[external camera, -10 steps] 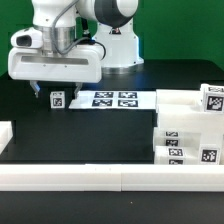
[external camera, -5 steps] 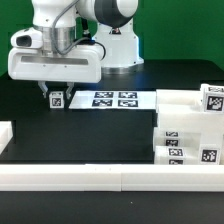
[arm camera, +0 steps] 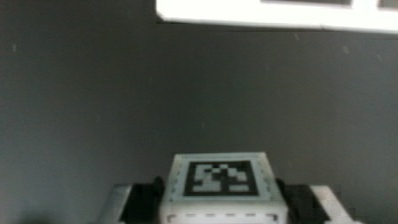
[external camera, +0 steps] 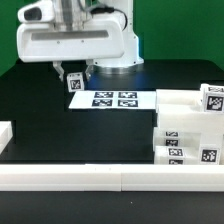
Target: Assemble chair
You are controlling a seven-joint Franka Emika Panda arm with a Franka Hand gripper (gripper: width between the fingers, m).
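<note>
Grip: gripper (external camera: 73, 78) is pinched on a small tagged chair part (external camera: 75, 84). The wrist view shows that part (arm camera: 221, 183) seated between the two fingers (arm camera: 139, 200), tag facing the camera.
Part location: hangs off the table (external camera: 60, 125), over the marker board's (external camera: 112, 99) edge toward the exterior view's left. It clears the board.
Part type: looks like a short leg or peg block; too small to say which.
Rest of chair: remaining chair parts (external camera: 185, 135) are stacked at the exterior view's right, tags facing out, well apart from the gripper.
Step in hand (judgement): carry the picked piece toward the stack for mating.
Doing it well: keep the part steady in the jaws, with no further tilt, since the tag face reads slightly tilted now. Keep height while moving sideways so the piece does not catch the board edge. Approach the stack from above, not sideways, to avoid knocking the tagged blocks. Align the peg to the hole before pressing down.
Risk: narrow grip on smooth plastic, so the part could rotate under a side load.
Containers: none seen. The long white rail (external camera: 100, 176) along the near edge is a fence, not a bin, and nothing rests in or on it.
</note>
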